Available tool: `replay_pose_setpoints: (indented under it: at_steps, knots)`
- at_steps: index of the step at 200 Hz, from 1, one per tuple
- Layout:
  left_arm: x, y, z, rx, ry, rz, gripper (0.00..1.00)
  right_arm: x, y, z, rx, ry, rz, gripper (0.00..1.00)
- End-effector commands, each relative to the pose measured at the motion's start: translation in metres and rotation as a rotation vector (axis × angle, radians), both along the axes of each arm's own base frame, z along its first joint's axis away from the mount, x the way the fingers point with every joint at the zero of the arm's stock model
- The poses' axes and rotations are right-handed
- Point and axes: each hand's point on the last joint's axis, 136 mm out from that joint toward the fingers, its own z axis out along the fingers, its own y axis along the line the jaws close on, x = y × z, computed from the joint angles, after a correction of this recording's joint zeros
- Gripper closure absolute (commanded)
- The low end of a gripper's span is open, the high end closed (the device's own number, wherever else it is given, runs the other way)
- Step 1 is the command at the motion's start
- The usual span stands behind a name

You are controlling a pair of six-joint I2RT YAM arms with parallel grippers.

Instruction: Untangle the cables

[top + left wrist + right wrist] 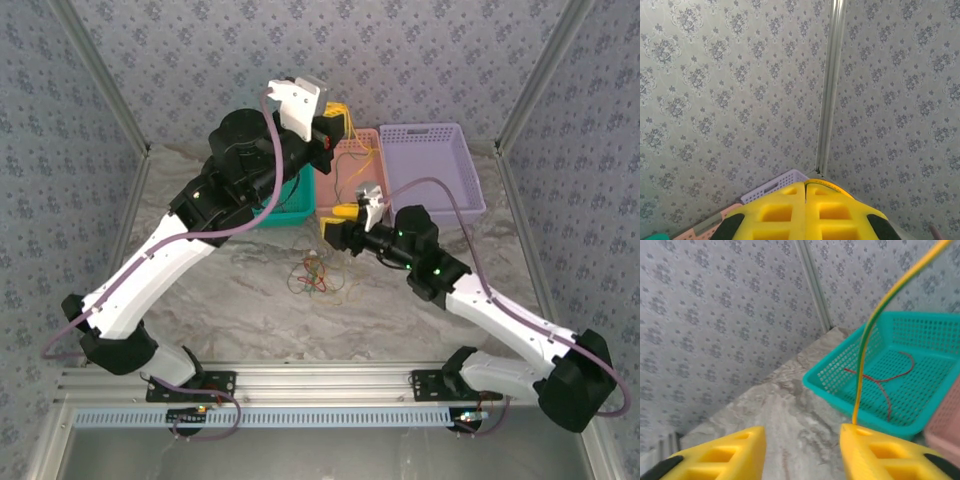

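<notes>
My left gripper (pixel 342 122) is raised high over the pink basket (pixel 352 192). Its yellow fingers (pixel 785 210) are pressed shut on a yellow-green cable (pixel 840 187) that curls out at their tips. That cable (pixel 367 158) hangs down toward my right gripper (pixel 338 222), which is held up in front of the pink basket. In the right wrist view the cable (pixel 867 335) ends against the tip of the right finger (pixel 875 445). The right gripper (pixel 802 432) is open, with bare table between its fingers. A tangle of red, orange, yellow and green cables (pixel 315 275) lies on the table. A red cable (pixel 885 377) lies in the teal basket (pixel 840 367).
A purple basket (pixel 455 190) stands at the back right, beside the pink one. The papered walls and metal corner posts (pixel 832 85) close in the back and sides. The marble tabletop (pixel 250 300) in front of the tangle is open floor.
</notes>
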Motion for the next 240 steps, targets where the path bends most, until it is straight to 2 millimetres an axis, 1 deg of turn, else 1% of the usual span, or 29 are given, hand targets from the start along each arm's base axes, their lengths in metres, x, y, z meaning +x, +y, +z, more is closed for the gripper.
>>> replay_pose_setpoints:
  at_steps: [1,11,15,17,19,24,38,51,69,83,93,95,98,111,121,129,135,144,155,162,171,182,189,205,216,228,240]
  knots:
    - [-0.006,0.01,0.016,-0.021,-0.03,0.008,1.0,0.01,-0.003,0.017,0.016,-0.031,-0.057,0.89]
    - [-0.003,0.012,0.013,-0.006,-0.028,0.028,1.0,0.013,-0.008,0.01,-0.01,-0.012,-0.092,1.0]
    - [-0.001,0.013,0.011,0.002,-0.027,0.034,1.0,0.015,-0.012,0.008,-0.02,-0.006,-0.117,1.0]
    - [-0.003,0.017,0.019,-0.01,-0.037,0.036,1.0,0.015,-0.015,0.007,-0.026,-0.003,-0.127,1.0]
    - [-0.003,0.019,0.022,-0.014,-0.043,0.041,1.0,0.016,-0.017,0.006,-0.031,-0.001,-0.139,1.0]
    - [-0.002,0.022,0.024,-0.012,-0.044,0.05,1.0,0.017,-0.023,0.003,-0.041,0.007,-0.167,1.0]
    - [0.004,0.031,0.023,0.012,-0.047,0.096,1.0,0.017,-0.045,0.0,-0.044,0.015,-0.236,1.0]
    - [0.013,0.042,0.021,0.037,-0.048,0.159,1.0,0.012,-0.062,0.001,-0.052,0.011,-0.276,1.0]
    - [0.027,0.064,0.017,0.079,-0.054,0.291,1.0,0.005,-0.085,0.006,-0.087,0.009,-0.33,1.0]
    - [0.034,0.083,0.016,0.107,-0.068,0.392,1.0,0.002,-0.104,0.012,-0.127,0.015,-0.382,1.0]
    - [0.034,0.097,0.021,0.114,-0.092,0.451,1.0,0.002,-0.117,0.016,-0.149,0.029,-0.429,1.0]
    - [0.037,0.097,0.015,0.132,-0.088,0.46,1.0,0.002,-0.12,0.016,-0.153,0.032,-0.438,1.0]
    - [0.037,0.099,0.013,0.14,-0.089,0.473,1.0,0.002,-0.124,0.018,-0.157,0.036,-0.452,1.0]
    - [0.036,0.109,0.013,0.138,-0.093,0.499,1.0,0.002,-0.137,0.022,-0.146,0.065,-0.489,1.0]
    - [0.034,0.111,0.012,0.123,-0.085,0.483,1.0,0.002,-0.135,0.025,-0.123,0.077,-0.467,1.0]
    - [0.033,0.109,0.01,0.112,-0.075,0.461,1.0,0.001,-0.126,0.027,-0.105,0.081,-0.418,1.0]
    - [0.031,0.106,0.009,0.109,-0.068,0.436,1.0,0.0,-0.116,0.029,-0.092,0.079,-0.373,1.0]
    - [0.028,0.1,0.008,0.109,-0.064,0.39,1.0,-0.004,-0.096,0.031,-0.08,0.071,-0.273,1.0]
    - [0.024,0.093,0.005,0.105,-0.055,0.346,1.0,-0.009,-0.076,0.039,-0.015,0.09,-0.164,0.89]
    - [0.024,0.091,0.002,0.11,-0.044,0.335,1.0,-0.008,-0.069,0.048,0.039,0.13,-0.131,0.82]
    - [0.025,0.091,-0.001,0.111,-0.032,0.333,1.0,-0.005,-0.064,0.062,0.121,0.202,-0.121,0.74]
    - [0.024,0.091,-0.003,0.108,-0.025,0.332,1.0,0.001,-0.059,0.079,0.246,0.303,-0.124,0.61]
    - [0.024,0.09,-0.006,0.108,-0.021,0.329,1.0,0.003,-0.055,0.091,0.336,0.353,-0.113,0.55]
    - [0.025,0.089,-0.01,0.1,-0.011,0.325,1.0,0.0,-0.047,0.121,0.51,0.391,-0.067,0.47]
    - [0.024,0.087,-0.013,0.095,-0.002,0.316,1.0,-0.001,-0.048,0.133,0.581,0.427,-0.076,0.43]
    - [0.024,0.085,-0.015,0.09,0.004,0.304,1.0,-0.005,-0.047,0.147,0.638,0.444,-0.064,0.4]
    - [0.023,0.084,-0.017,0.086,0.012,0.297,1.0,-0.006,-0.046,0.153,0.676,0.479,-0.066,0.39]
